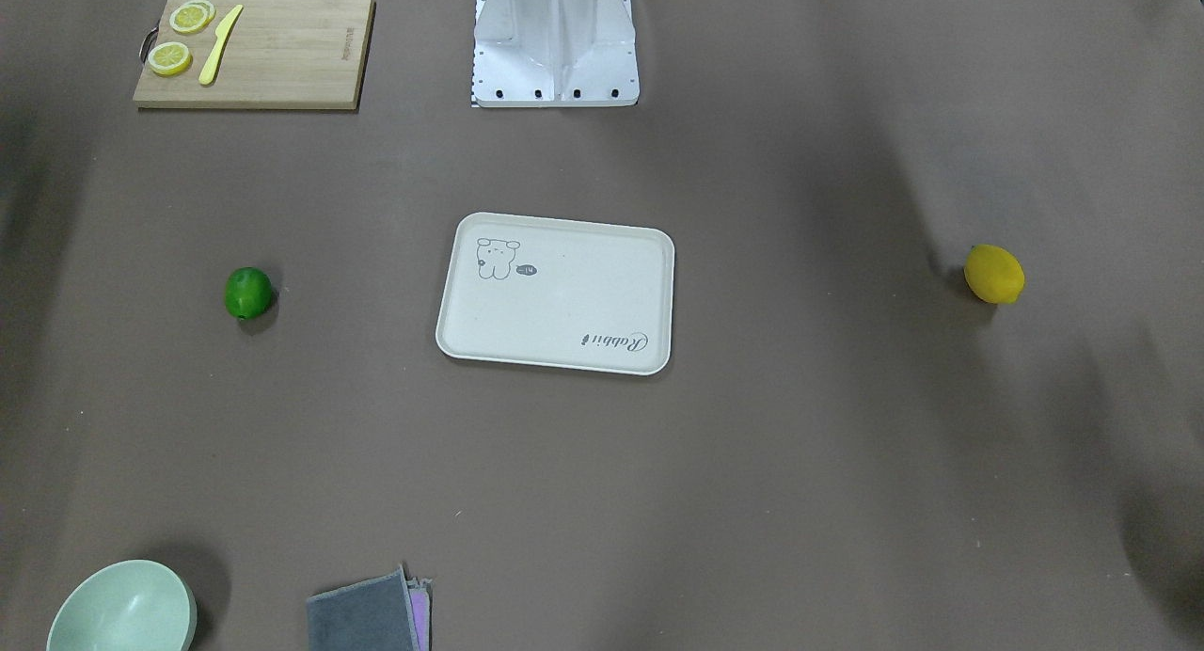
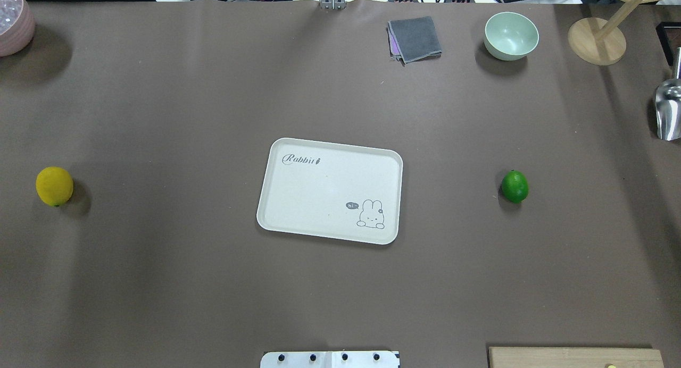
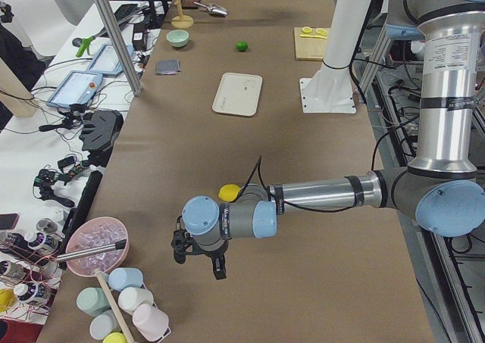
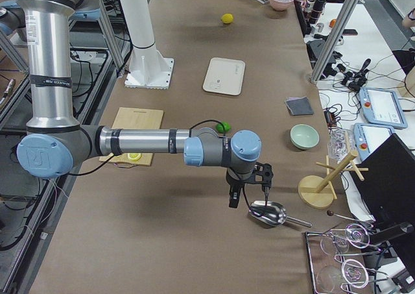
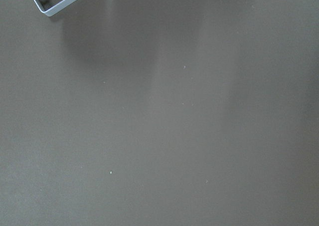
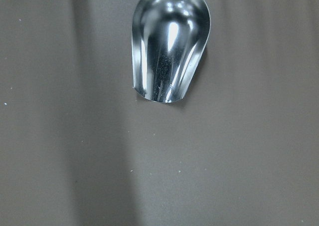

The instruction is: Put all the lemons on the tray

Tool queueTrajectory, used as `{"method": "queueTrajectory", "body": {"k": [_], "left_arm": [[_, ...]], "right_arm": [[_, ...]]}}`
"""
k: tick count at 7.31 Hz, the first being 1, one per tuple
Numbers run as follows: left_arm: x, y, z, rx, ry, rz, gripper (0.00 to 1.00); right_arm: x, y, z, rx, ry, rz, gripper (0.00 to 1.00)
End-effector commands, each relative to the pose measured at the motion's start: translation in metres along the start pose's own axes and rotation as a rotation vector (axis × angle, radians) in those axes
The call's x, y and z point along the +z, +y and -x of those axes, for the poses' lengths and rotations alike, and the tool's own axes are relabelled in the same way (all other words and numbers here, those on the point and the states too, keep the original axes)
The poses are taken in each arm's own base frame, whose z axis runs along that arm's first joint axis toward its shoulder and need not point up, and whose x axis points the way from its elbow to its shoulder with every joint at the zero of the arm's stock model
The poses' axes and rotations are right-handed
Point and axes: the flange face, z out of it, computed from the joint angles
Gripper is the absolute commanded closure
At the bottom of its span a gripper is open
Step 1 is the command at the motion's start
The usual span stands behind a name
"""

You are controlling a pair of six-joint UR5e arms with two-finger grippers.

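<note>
Overhead exterior: yellow lemon (image 2: 54, 186) and green lemon (image 2: 514, 186) lie on the counter (image 2: 340, 304) flanking the tray (image 2: 330, 190); left hand (image 3: 198, 264) and right hand (image 4: 249, 196) are both spread; a glancing pinch could roll one.

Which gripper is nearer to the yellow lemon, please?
Left. The left gripper hangs near the yellow lemon at its end of the table; the right gripper is above the metal scoop at the far opposite end.

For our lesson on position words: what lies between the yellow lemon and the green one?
The cream tray, with bare table either side; the overhead view shows it.
</note>
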Motion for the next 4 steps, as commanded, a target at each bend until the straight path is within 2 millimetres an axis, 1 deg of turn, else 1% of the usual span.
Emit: {"method": "queueTrajectory", "body": {"k": [1, 2, 3, 4], "left_arm": [[-0.005, 0.0, -0.007, 0.014, 0.003, -0.01, 0.02], [-0.004, 0.0, -0.006, 0.01, 0.003, -0.006, 0.02], [-0.005, 0.001, -0.004, -0.01, 0.0, 0.008, 0.02], [-0.012, 0.0, -0.007, -0.029, -0.001, 0.015, 0.02]], "right_arm": [[0.005, 0.002, -0.003, 0.003, 0.003, 0.009, 0.0], [0.005, 0.002, -0.003, 0.001, 0.001, 0.008, 0.0], [-0.004, 0.002, 0.01, -0.021, -0.014, -0.008, 0.0], [-0.006, 0.003, 0.032, -0.055, -0.023, -0.008, 0.0]]}}
